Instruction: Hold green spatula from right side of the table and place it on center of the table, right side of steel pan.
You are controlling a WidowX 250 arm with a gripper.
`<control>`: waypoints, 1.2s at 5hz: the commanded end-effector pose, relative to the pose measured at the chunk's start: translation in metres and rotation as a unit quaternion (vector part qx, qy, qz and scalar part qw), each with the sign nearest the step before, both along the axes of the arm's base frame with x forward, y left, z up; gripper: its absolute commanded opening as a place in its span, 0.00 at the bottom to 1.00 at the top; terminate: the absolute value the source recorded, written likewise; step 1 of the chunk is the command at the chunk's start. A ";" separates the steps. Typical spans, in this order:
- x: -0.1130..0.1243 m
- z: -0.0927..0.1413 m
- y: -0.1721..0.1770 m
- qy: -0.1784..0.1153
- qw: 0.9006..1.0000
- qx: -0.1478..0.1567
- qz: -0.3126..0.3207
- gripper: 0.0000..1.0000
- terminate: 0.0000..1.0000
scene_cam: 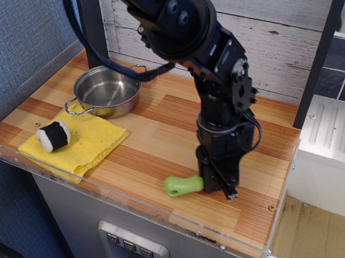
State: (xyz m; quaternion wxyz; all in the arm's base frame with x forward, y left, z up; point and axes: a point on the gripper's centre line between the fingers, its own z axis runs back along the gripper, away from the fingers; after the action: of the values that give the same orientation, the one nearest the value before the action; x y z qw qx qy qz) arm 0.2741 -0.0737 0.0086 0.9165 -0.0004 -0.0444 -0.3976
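On the wooden table (161, 135), our gripper (218, 187) clamps the green spatula (183, 185); its rounded handle could slip near the front edge.

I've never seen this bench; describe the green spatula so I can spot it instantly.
Start at the wooden table and go to its front edge, right of the middle. At the foot of the black arm, the gripper meets the green spatula, lying flat. It is the only lime-green thing, a chunky rounded handle pointing left; its blade is hidden.
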 end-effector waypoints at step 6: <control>0.121 0.056 0.049 -0.107 0.988 0.053 -0.099 0.00 0.00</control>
State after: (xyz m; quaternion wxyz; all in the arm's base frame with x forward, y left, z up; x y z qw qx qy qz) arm 0.3987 -0.0309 0.0383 0.8636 0.0706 -0.0940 -0.4904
